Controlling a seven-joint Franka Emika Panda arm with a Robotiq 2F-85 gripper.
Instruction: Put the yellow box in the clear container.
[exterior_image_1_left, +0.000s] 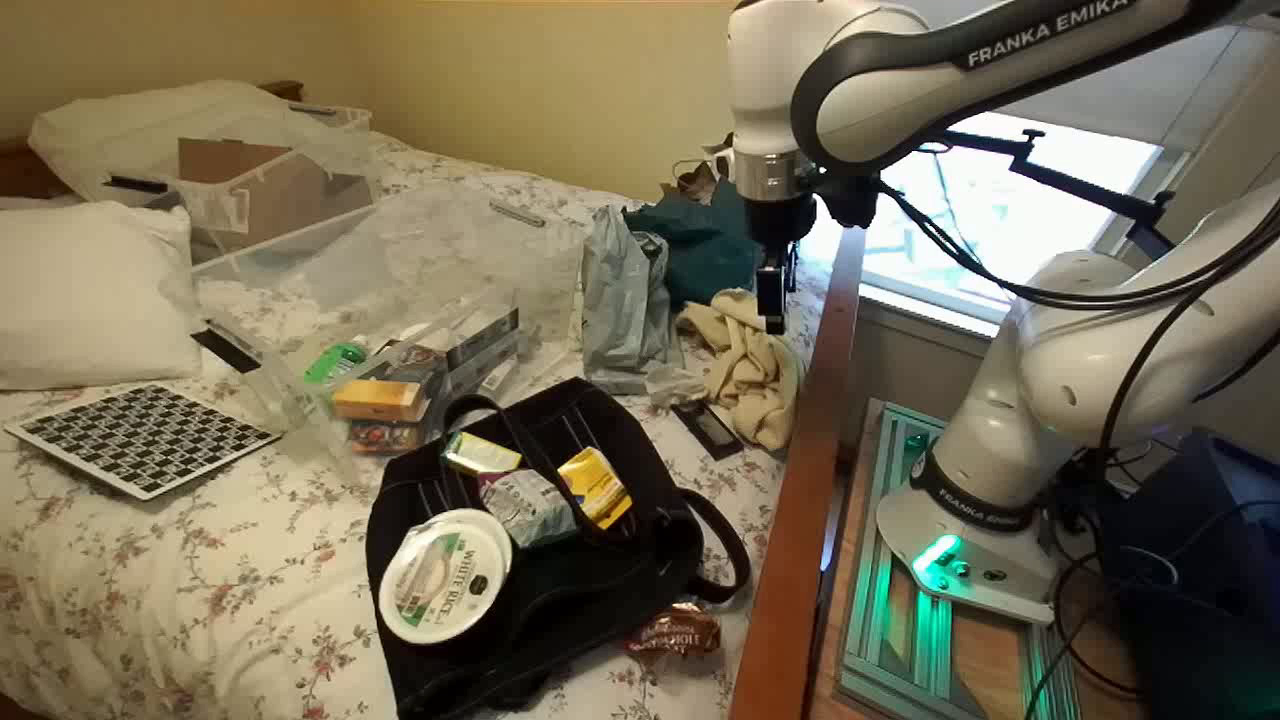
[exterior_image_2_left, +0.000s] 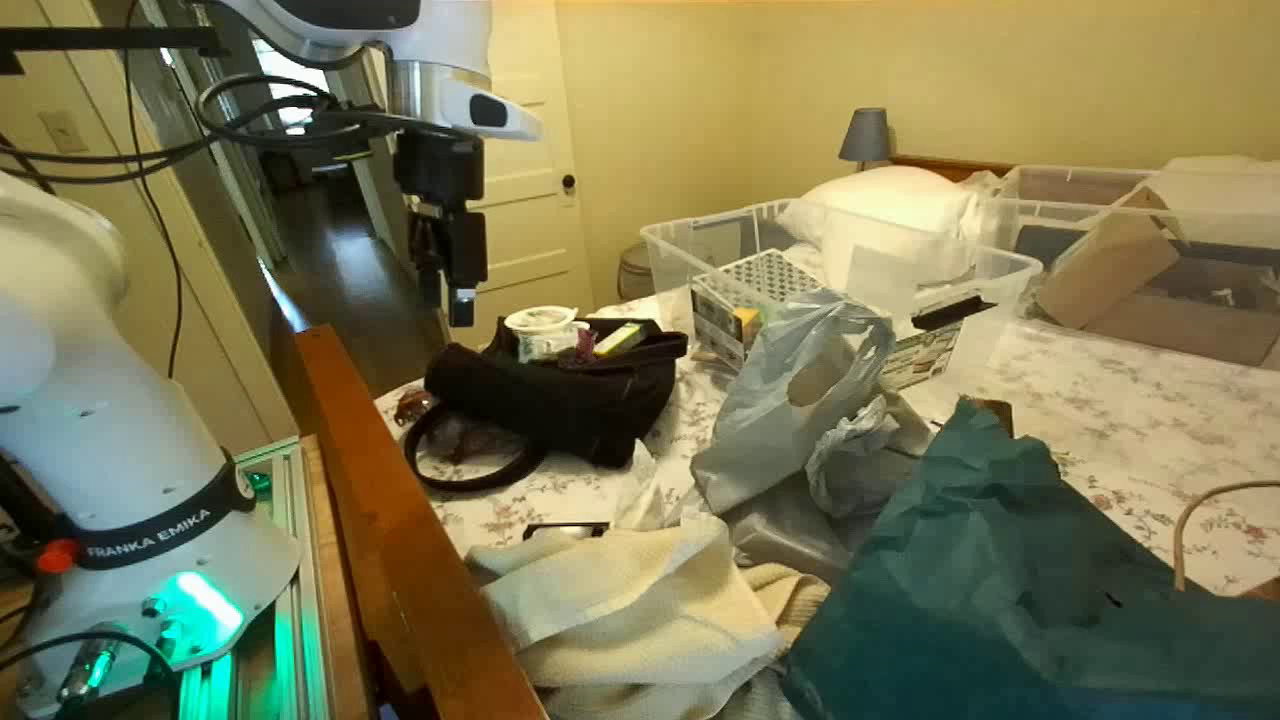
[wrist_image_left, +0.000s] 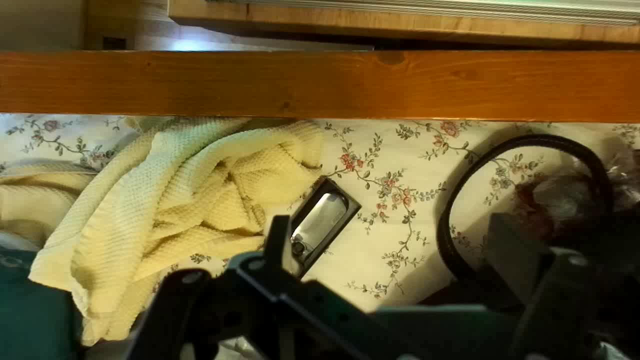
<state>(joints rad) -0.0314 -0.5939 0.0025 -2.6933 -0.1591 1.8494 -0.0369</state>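
Observation:
The yellow box (exterior_image_1_left: 596, 487) lies on the black bag (exterior_image_1_left: 640, 450) in an exterior view, beside a silver packet and a paler yellow-green box. I cannot make it out in the wrist view. The clear container (exterior_image_1_left: 275, 380) stands on the bed beyond the bag, with several boxes and a green bottle in it. It also shows in an exterior view (exterior_image_2_left: 672, 255). My gripper (exterior_image_1_left: 775, 322) hangs high near the wooden rail, away from the bag and container. In the wrist view its fingers (wrist_image_left: 400, 245) are spread wide with nothing between them.
The wooden rail (exterior_image_1_left: 805, 500) runs along the bed's edge. A grey plastic bag (exterior_image_2_left: 800, 390), a teal bag (exterior_image_2_left: 980, 570) and a cream cloth (exterior_image_2_left: 640, 590) lie beside the container. A dark tray (wrist_image_left: 325, 222) lies under the gripper. A cardboard box (exterior_image_1_left: 265, 190) sits behind.

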